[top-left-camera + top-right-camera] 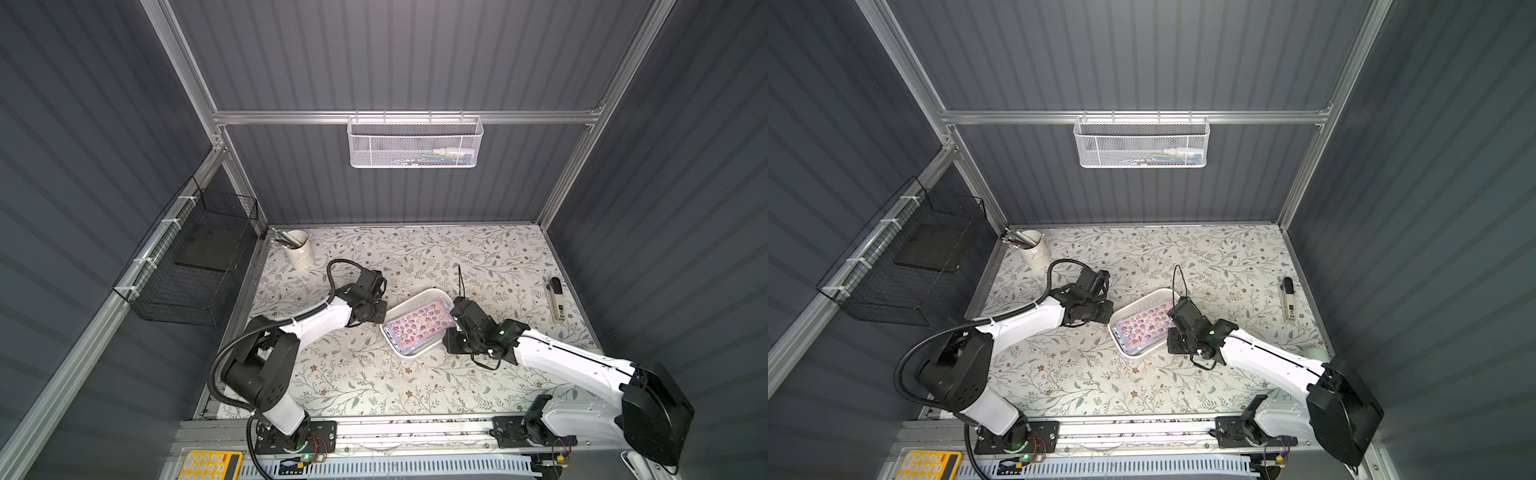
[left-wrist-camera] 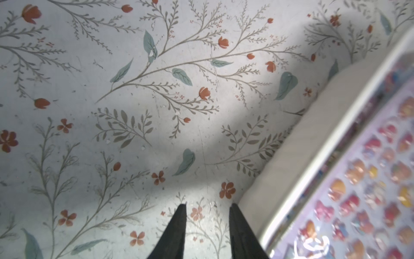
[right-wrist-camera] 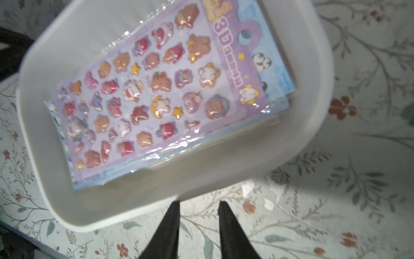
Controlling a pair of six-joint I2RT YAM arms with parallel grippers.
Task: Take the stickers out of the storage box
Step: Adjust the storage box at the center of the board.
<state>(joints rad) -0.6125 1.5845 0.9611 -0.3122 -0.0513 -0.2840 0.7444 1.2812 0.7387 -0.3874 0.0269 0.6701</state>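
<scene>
The white storage box (image 1: 406, 304) sat at the middle of the floral table (image 1: 365, 374), its length running from about 8 to 2 o'clock. The stickers (image 1: 419, 325) lay stacked inside it, a purple sheet on top with blue ones showing beneath. The left gripper (image 2: 208, 204) hung at the box's 9 o'clock side, its jaws apart with only table between them, one of them just beside the outer wall. The right gripper (image 3: 199, 201) hung at the 3 o'clock side, likewise parted and empty, its tips just outside the wall. A cup of pencils (image 1: 299, 249) stood toward 11 o'clock.
</scene>
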